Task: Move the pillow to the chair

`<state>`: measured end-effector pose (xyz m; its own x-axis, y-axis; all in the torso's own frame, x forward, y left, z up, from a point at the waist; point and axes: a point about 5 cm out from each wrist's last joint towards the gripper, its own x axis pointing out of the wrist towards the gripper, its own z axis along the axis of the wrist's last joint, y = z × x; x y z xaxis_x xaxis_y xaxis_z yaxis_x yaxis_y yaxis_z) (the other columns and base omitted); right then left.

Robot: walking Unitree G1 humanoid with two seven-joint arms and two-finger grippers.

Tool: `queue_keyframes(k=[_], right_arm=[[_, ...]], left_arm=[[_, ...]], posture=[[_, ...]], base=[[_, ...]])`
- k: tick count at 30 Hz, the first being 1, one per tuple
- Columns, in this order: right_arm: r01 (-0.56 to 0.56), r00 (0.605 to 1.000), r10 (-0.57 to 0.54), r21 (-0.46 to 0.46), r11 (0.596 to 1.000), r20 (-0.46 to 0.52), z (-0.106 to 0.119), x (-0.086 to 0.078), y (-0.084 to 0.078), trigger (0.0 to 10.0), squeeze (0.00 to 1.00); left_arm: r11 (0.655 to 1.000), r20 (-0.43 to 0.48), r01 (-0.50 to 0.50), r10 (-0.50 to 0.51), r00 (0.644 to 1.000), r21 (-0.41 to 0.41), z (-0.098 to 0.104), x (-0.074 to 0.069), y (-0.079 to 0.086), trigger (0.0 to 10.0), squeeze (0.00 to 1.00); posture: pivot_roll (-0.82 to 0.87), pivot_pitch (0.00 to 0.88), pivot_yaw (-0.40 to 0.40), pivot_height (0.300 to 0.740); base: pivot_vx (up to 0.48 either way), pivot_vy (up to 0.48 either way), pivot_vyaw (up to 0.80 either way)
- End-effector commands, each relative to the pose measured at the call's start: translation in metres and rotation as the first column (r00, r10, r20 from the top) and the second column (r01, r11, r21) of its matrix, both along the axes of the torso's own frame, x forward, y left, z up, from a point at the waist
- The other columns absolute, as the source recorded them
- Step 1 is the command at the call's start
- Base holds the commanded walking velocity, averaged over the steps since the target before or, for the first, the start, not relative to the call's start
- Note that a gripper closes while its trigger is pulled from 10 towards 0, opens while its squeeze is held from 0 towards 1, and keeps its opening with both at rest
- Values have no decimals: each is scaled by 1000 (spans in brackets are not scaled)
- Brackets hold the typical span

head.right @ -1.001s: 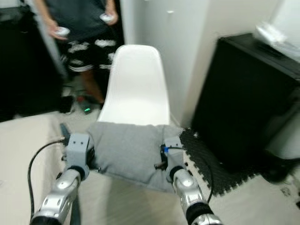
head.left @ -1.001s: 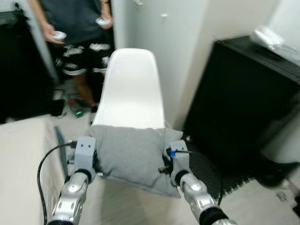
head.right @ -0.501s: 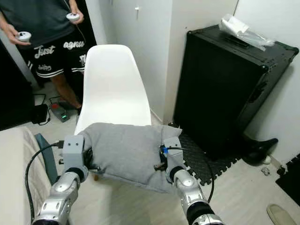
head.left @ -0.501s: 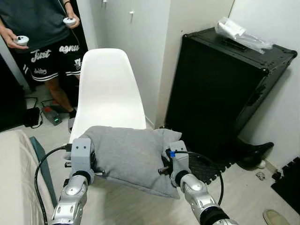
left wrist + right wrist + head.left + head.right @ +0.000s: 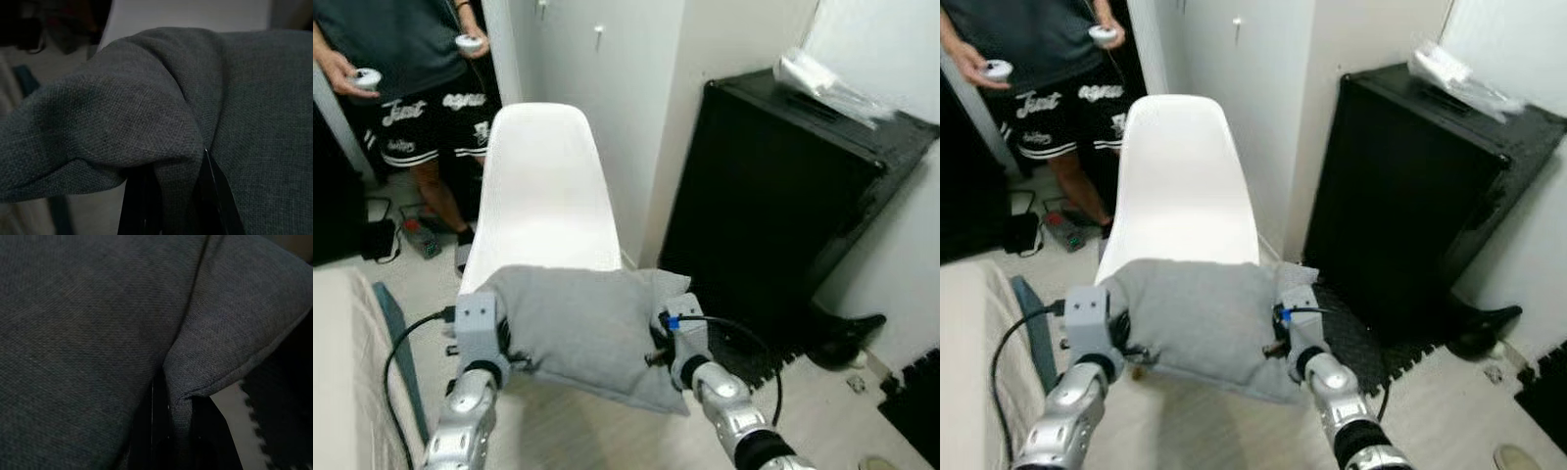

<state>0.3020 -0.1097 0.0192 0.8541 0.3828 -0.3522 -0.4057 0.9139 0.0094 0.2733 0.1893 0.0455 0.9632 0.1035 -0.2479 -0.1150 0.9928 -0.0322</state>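
Person's black shorts [image 5: 1048,103]: white script lettering, too blurred, perhaps "Just agnes". Nothing else legible.

You have both silver arms raised forward, wrists level and set apart at matching height. Your left end effector [image 5: 171,196] has its black fingers [image 5: 215,196] pinched closed on a fold of the grey pillow [image 5: 582,328] at its left edge. Your right end effector [image 5: 171,431] is likewise clamped on a fold at the right edge.
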Motion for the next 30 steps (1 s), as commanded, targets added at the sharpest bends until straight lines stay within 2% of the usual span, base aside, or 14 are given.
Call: queue_keyframes(k=[1,13,17,23,30], right_arm=[[-37,999,37,-5,999,25,4,1,5,10000,0],[-63,998,63,8,998,15,3,0,8,10000,0],[-67,998,67,23,997,13,4,0,9,10000,0],[-71,997,70,4,998,13,3,0,9,10000,0],[-72,997,72,1,997,10,2,0,7,10000,0]], left_arm=[[999,54,34,-33,998,-6,9,5,-8,10000,0],[999,55,35,-34,998,-9,9,6,-9,10000,0],[999,57,34,-34,998,-8,10,6,-9,10000,0],[999,59,41,-41,997,1,10,6,-10,10000,0],[999,51,51,-50,997,-13,8,5,-16,10000,0]], posture=[[61,76,-36,740],[60,67,-41,740],[60,65,-42,740],[60,64,-45,740],[59,70,-49,740]], base=[[349,0,0],[346,0,0],[342,0,-706],[326,0,0],[0,0,0]])
